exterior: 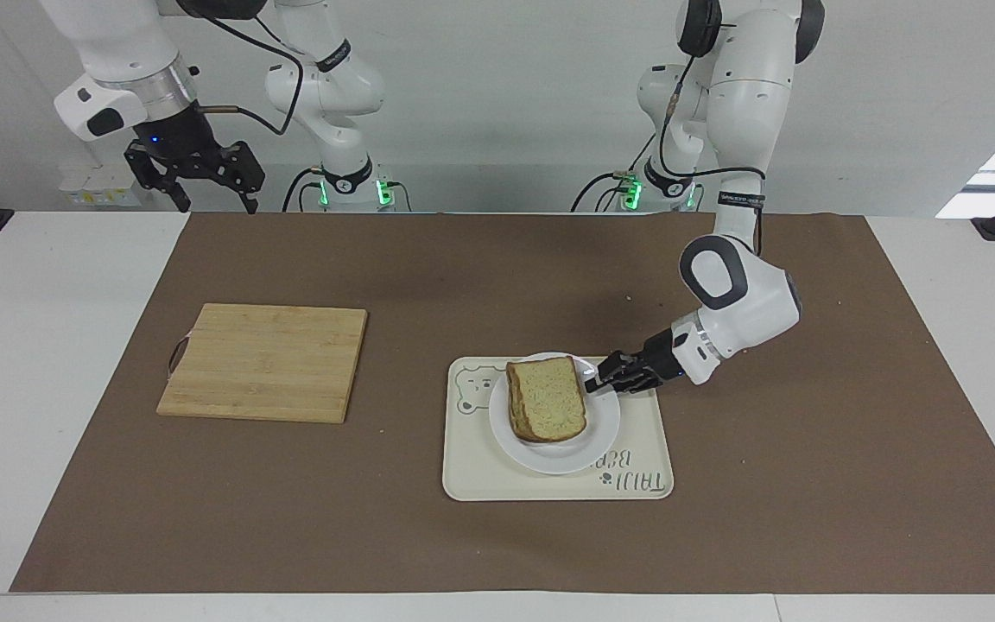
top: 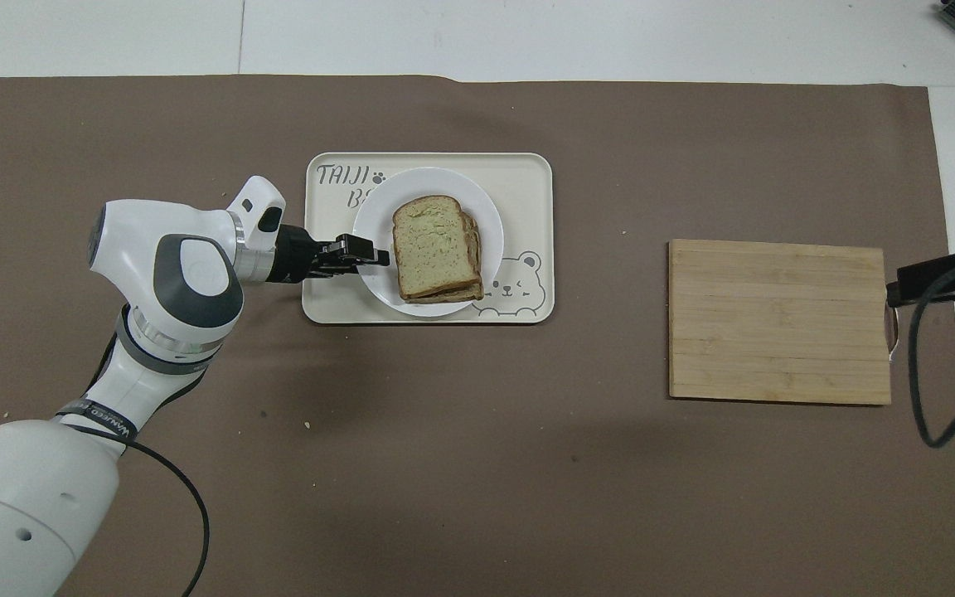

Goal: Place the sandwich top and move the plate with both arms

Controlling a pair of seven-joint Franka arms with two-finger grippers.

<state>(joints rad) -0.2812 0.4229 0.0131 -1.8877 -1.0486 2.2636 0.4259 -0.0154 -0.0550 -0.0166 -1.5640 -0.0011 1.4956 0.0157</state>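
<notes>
The sandwich top (exterior: 549,402) lies flat on another slice, stacked on the white plate (exterior: 549,458). The plate sits on a cream tray. My left gripper (exterior: 594,380) reaches in low from the left arm's end of the table and is partly open at the plate's rim. In the overhead view the left gripper (top: 378,253) meets the edge of the plate (top: 487,217) beside the sandwich top (top: 432,247). My right gripper (exterior: 195,177) waits open, high over the table's edge at the right arm's end. It also shows in the overhead view (top: 942,280).
The cream tray with a bear drawing (exterior: 480,479) holds the plate; it also shows in the overhead view (top: 527,174). A wooden cutting board (exterior: 264,361) lies toward the right arm's end, also in the overhead view (top: 780,319). A brown mat covers the table.
</notes>
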